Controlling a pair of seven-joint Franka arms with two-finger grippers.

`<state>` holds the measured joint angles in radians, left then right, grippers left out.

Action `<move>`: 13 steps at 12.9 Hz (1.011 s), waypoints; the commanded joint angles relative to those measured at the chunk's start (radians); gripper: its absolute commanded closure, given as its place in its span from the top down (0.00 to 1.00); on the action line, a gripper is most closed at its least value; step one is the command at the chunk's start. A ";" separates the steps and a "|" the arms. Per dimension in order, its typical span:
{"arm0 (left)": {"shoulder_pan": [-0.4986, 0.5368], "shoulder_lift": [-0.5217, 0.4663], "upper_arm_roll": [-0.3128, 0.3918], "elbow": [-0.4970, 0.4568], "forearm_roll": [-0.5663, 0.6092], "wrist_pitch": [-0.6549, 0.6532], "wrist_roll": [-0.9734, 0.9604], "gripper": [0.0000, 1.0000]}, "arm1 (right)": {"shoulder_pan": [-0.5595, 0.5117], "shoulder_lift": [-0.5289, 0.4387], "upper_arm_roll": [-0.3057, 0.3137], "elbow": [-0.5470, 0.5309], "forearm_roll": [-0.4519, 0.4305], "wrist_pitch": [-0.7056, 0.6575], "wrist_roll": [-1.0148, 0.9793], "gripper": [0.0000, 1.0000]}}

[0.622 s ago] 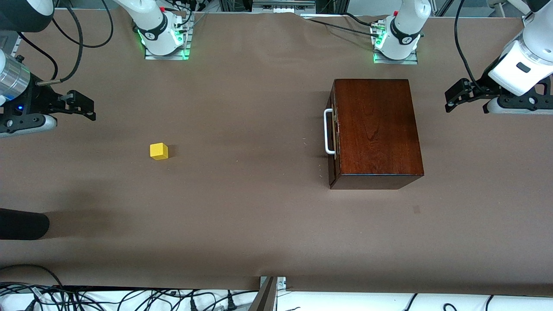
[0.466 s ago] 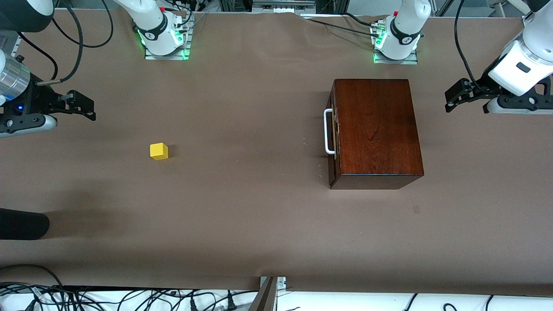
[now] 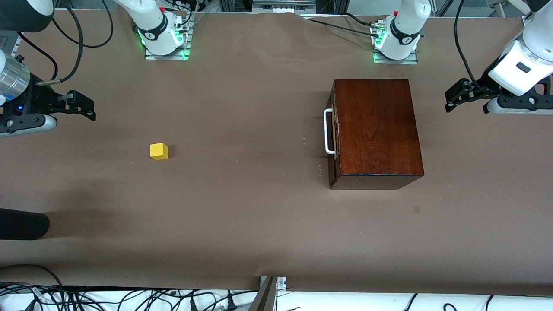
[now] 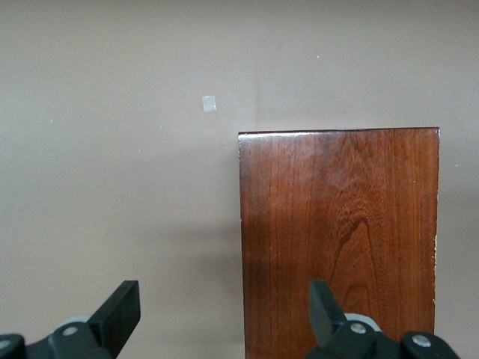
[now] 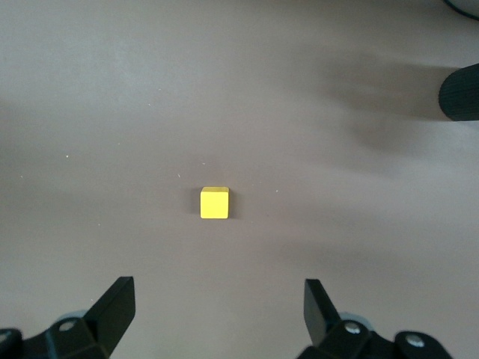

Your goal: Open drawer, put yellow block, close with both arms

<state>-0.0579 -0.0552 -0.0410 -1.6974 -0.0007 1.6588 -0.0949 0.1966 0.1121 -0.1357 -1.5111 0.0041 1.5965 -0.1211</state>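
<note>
The mahogany box (image 3: pixel 376 129) stands at the left arm's end of the table, and its drawer is shut, with the white bar handle (image 3: pixel 328 131) facing the middle of the table. The box's top also shows in the left wrist view (image 4: pixel 337 239). The yellow block (image 3: pixel 158 151) lies on the table toward the right arm's end and also shows in the right wrist view (image 5: pixel 214 203). My left gripper (image 3: pixel 454 96) is open and empty, in the air beside the box. My right gripper (image 3: pixel 84 106) is open and empty, in the air at the right arm's end.
Brown paper covers the table (image 3: pixel 242 216). A dark rounded object (image 3: pixel 21 223) juts in at the right arm's end, nearer the front camera than the block. Cables lie along the front edge. A small pale patch (image 3: pixel 416 209) marks the paper near the box.
</note>
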 commanded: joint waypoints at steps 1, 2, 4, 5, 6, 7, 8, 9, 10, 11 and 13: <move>0.000 -0.020 0.001 -0.015 -0.018 -0.007 0.006 1.00 | -0.008 0.006 -0.001 0.017 0.019 -0.009 -0.006 1.00; -0.002 -0.020 0.001 -0.015 -0.018 -0.007 0.006 1.00 | -0.008 0.005 -0.001 0.017 0.019 -0.009 -0.006 1.00; -0.002 -0.021 0.001 -0.015 -0.016 -0.010 0.004 1.00 | -0.008 0.005 -0.001 0.017 0.019 -0.009 -0.006 1.00; -0.002 -0.021 0.001 -0.015 -0.016 -0.013 0.004 1.00 | -0.008 0.006 -0.001 0.017 0.019 -0.007 -0.006 1.00; -0.002 -0.021 0.001 -0.015 -0.016 -0.014 0.004 1.00 | -0.008 0.006 -0.001 0.017 0.017 -0.009 -0.006 1.00; -0.002 -0.021 0.001 -0.015 -0.016 -0.020 0.004 1.00 | -0.008 0.005 -0.001 0.017 0.019 -0.009 -0.006 1.00; -0.002 -0.020 0.001 -0.015 -0.016 -0.022 0.004 1.00 | -0.008 0.006 -0.001 0.017 0.019 -0.009 -0.006 1.00; -0.003 -0.020 0.000 -0.015 -0.016 -0.027 0.004 1.00 | -0.008 0.005 -0.001 0.017 0.019 -0.009 -0.006 1.00; -0.005 -0.020 -0.003 -0.015 -0.016 -0.039 0.004 1.00 | -0.008 0.006 -0.001 0.017 0.019 -0.010 -0.006 1.00; -0.017 -0.017 -0.003 -0.016 -0.016 -0.051 0.004 1.00 | -0.008 0.006 -0.001 0.017 0.019 -0.009 -0.006 1.00; -0.040 -0.009 -0.006 -0.018 -0.016 -0.068 0.004 1.00 | -0.008 0.005 -0.001 0.017 0.019 -0.010 -0.006 1.00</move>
<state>-0.0753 -0.0552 -0.0470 -1.6992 -0.0007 1.6035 -0.0949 0.1966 0.1121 -0.1359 -1.5111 0.0041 1.5965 -0.1211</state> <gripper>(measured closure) 0.000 0.000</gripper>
